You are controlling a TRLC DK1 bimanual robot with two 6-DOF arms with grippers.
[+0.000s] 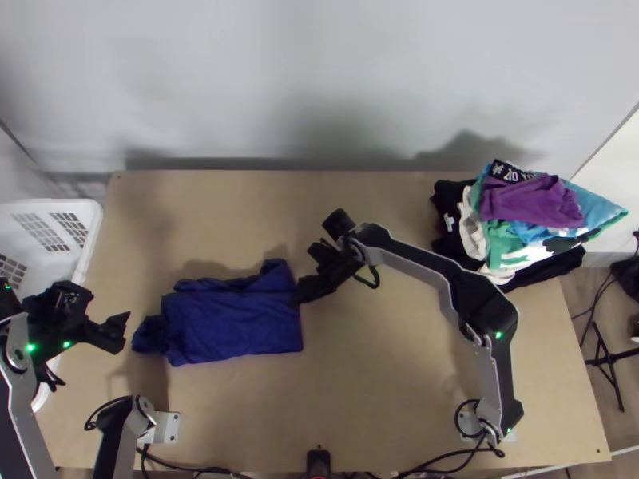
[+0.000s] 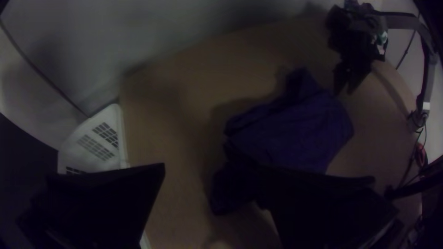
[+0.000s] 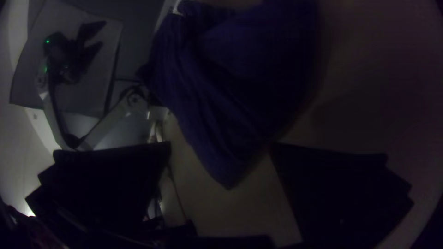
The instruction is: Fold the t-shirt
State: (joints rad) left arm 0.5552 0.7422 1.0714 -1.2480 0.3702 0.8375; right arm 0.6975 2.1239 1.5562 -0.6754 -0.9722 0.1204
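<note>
Nearest me, the left arm (image 1: 20, 431) doubles back along the surface's (image 1: 383, 431) left side, its left hand (image 1: 124, 332) pointing inward beside the white basket (image 1: 94, 231). That hand's fingers are spread wide, with nothing gripped. The right arm (image 1: 499, 367) climbs from its base at the near right, bends sharply at the elbow and slants across toward the middle. Its right hand (image 1: 298, 301) angles down at the t-shirt's right end, also wide open and holding nothing; whether it touches the cloth I can't tell.

Between the two hands lies the dark blue t-shirt (image 1: 232, 319), folded into a rough oblong, bunched at its left end, one bit poking out at the far right corner. Over at the far right sits a heap of clothes (image 1: 511, 239), purple cloth (image 1: 531, 201) on top, white lettering on a black piece (image 1: 509, 169) behind it.
</note>
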